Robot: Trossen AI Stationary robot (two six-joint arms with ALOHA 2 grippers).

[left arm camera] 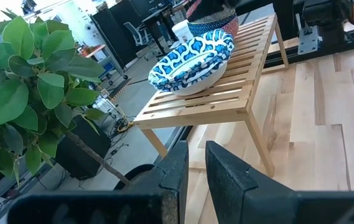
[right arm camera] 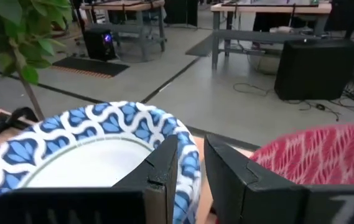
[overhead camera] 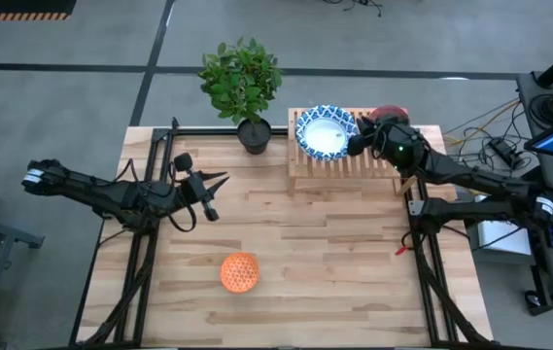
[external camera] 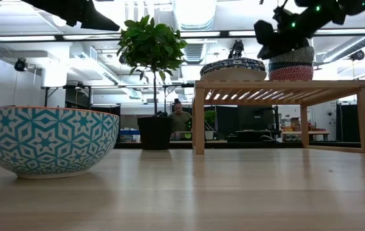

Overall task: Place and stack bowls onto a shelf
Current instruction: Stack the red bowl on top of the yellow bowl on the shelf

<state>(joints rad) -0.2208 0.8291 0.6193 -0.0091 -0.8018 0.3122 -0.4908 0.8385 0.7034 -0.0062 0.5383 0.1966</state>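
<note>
The left pincer [overhead camera: 220,179] is seen hovering over the bench [overhead camera: 334,253] well to the left of the shelf [overhead camera: 354,167], its fingers [left arm camera: 175,169] drawn close together with only a narrow gap and nothing between them. An orange bowl [overhead camera: 239,272], patterned turquoise and white outside in the low view, is set alone on the bench, well apart from the shelf and toward the near edge. A potted plant [overhead camera: 242,83] is stood just beside the shelf's left end. On the shelf's left part a stack of wide blue-and-white bowls [overhead camera: 326,131] is rested, white inside showing. The right pincer [overhead camera: 356,144] is held at the right rim of that stack, its fingers [right arm camera: 164,163] nearly pressed together; whether the rim is pinched cannot be told. A pink-red bowl [overhead camera: 390,114] is placed just right of the stack on the shelf, partly hidden by the right arm. A person is visible in the room beyond, just left of the shelf in the low view.
</note>
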